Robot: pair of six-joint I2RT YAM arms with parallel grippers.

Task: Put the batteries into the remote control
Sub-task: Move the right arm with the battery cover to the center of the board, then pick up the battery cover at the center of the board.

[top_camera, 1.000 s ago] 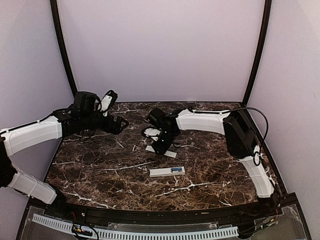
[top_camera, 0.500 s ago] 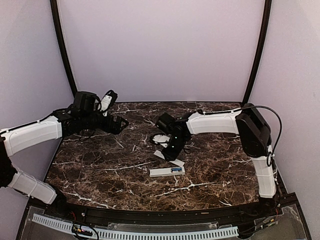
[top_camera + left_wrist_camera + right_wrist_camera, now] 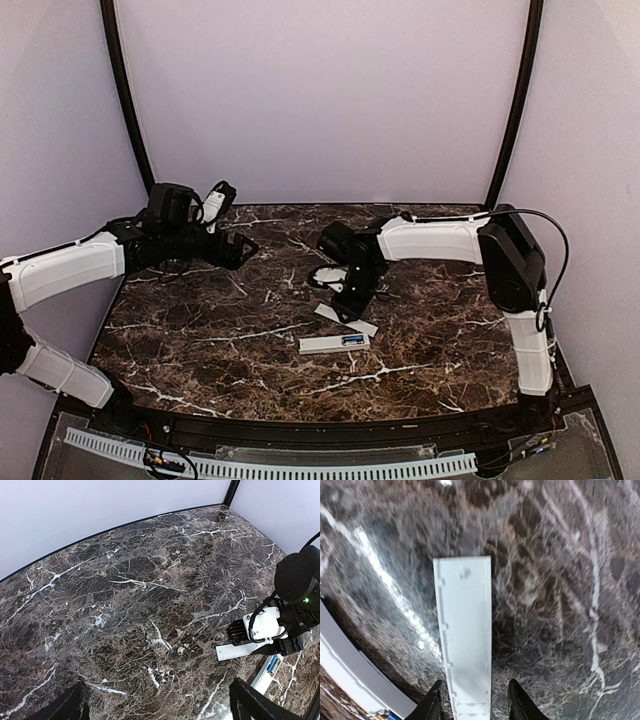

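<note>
Near the middle of the surface (image 3: 200,340), a little toward the near edge, lies the remote control (image 3: 327,345): a slim white rectangular bar, flat on its face, its long axis running left to right and roughly parallel to that edge. The batteries (image 3: 352,340) show as a short blue patch in the recess toward the bar's right end; how many are seated is too small to tell. Just beyond the remote, on its far side and close to it but apart, lies the cover strip (image 3: 362,324), a thinner flat white plastic piece with small moulded tabs along one long edge, set askew to the remote. The right claw (image 3: 349,304) points down over the middle of this strip. In the right wrist view its dark fingers (image 3: 438,702) stand partly apart astride the strip, one close against an edge and the other with a visible gap, so the claw is not clamped on it. From this claw the remote lies toward the near edge and slightly left, and the coming move appears to turn on swinging the strip's long axis into line with the recess. The right arm is plainly the nearer. The left claw (image 3: 238,251) hangs wide open and empty, well apart over the far-left part of the surface. The surface is polished dark brown marble with white veins; the enclosing walls are plain and pale.
</note>
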